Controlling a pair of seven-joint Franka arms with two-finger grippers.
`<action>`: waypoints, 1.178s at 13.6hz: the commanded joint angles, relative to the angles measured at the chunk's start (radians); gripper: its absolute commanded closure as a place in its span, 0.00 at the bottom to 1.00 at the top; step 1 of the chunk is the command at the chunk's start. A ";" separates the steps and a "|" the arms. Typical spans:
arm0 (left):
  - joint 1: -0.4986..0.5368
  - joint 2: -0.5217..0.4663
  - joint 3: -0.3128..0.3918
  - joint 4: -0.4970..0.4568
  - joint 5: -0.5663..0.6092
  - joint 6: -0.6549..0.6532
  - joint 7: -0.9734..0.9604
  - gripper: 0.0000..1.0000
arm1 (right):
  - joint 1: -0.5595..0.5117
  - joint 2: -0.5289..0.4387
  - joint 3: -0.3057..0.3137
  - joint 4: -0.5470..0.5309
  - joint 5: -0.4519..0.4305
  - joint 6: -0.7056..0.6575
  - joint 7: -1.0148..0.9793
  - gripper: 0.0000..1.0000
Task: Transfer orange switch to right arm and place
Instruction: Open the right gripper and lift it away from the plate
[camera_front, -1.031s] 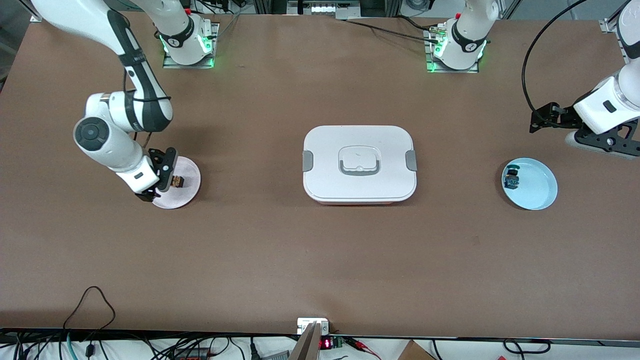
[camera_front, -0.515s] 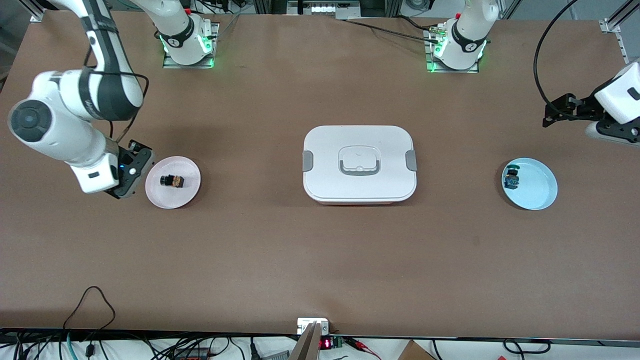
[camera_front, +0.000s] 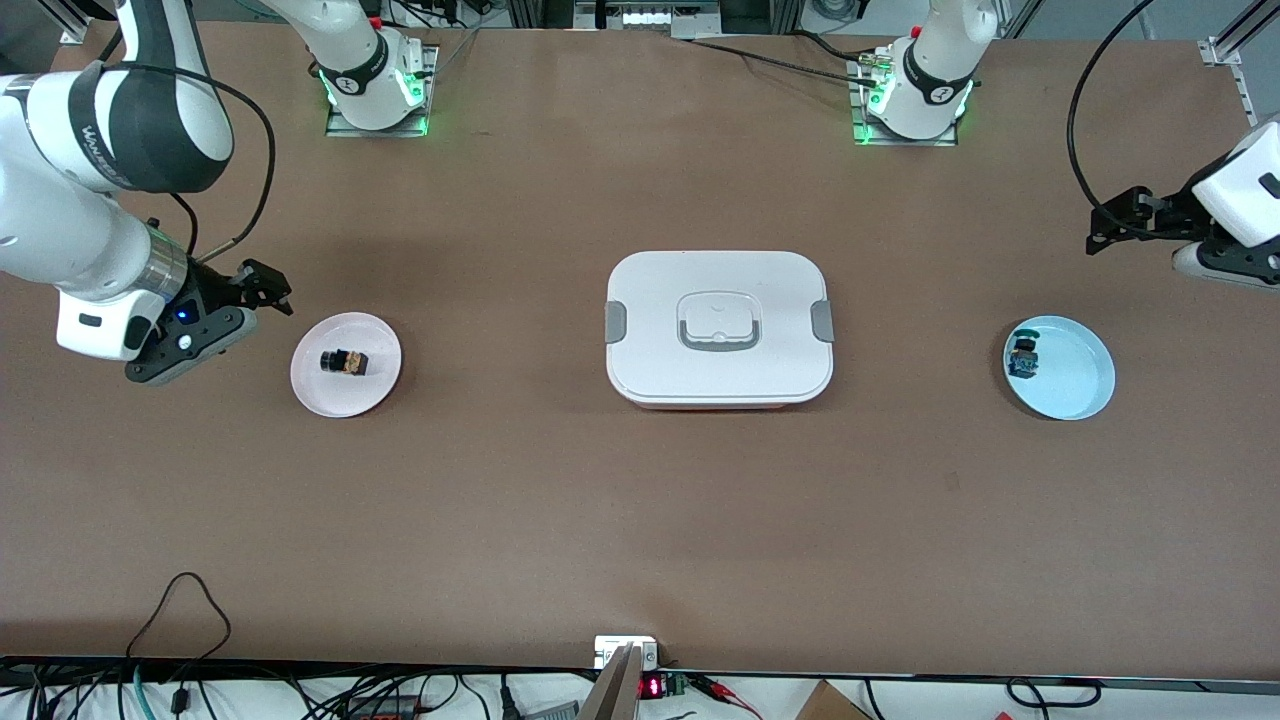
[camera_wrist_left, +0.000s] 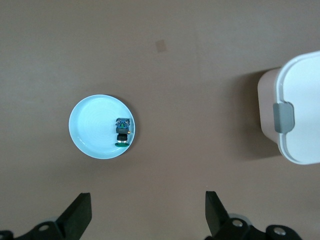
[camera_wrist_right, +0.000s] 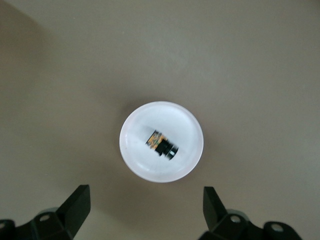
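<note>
The orange switch (camera_front: 344, 361) lies on its side on the pink plate (camera_front: 376, 348) toward the right arm's end of the table. It also shows in the right wrist view (camera_wrist_right: 162, 144), in the middle of the plate (camera_wrist_right: 186, 129). My right gripper (camera_front: 272, 290) is open and empty, raised over the bare table beside the plate; its own view shows it (camera_wrist_right: 145, 210) clear of the plate. My left gripper (camera_front: 1100, 225) is open and empty, raised over the table near the blue plate (camera_front: 1078, 372), and waits (camera_wrist_left: 147, 215).
A white lidded box (camera_front: 718, 328) with grey clips stands at the table's middle; its corner shows in the left wrist view (camera_wrist_left: 300, 115). A switch with blue-green parts (camera_front: 1023, 357) lies on the blue plate, also in the left wrist view (camera_wrist_left: 122, 131).
My right gripper has left the orange switch on the pink plate, risen and drawn back toward the right arm's end of the table. The left gripper rose slightly, then held still.
</note>
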 joint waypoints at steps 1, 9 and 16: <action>0.012 0.009 0.009 0.021 -0.020 0.019 -0.039 0.00 | -0.005 -0.028 0.001 0.026 0.012 -0.121 0.199 0.00; 0.036 0.075 -0.004 0.147 -0.008 0.028 -0.028 0.00 | -0.066 -0.017 -0.016 0.195 -0.061 -0.272 0.378 0.00; 0.044 0.087 0.004 0.147 -0.011 0.028 -0.025 0.00 | -0.102 -0.135 -0.025 -0.004 -0.069 -0.077 0.374 0.00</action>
